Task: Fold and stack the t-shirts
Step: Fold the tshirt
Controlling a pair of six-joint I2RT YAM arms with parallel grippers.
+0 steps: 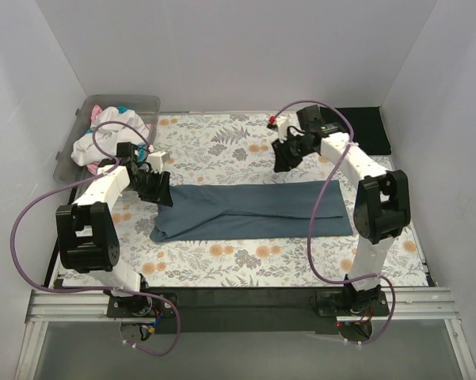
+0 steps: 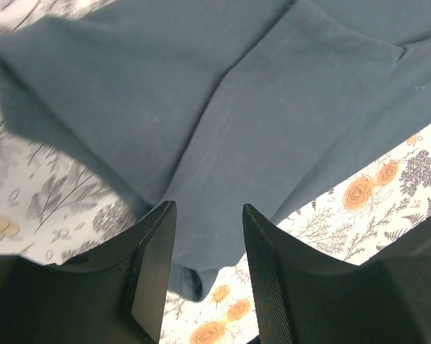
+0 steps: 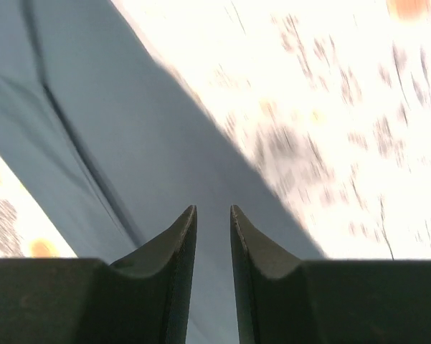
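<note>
Even bright overhead light, right wrist view overexposed and blurred

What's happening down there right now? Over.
Left gripper open over shirt end. Right gripper barely open, empty, at far edge. Shirt folded lengthwise, flat. Nothing in the way.

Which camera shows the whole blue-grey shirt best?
Top external: nearly the whole blue-grey shirt shows, folded into a long strip. Left wrist shows only one end with seams; right wrist, a blurred edge.
</note>
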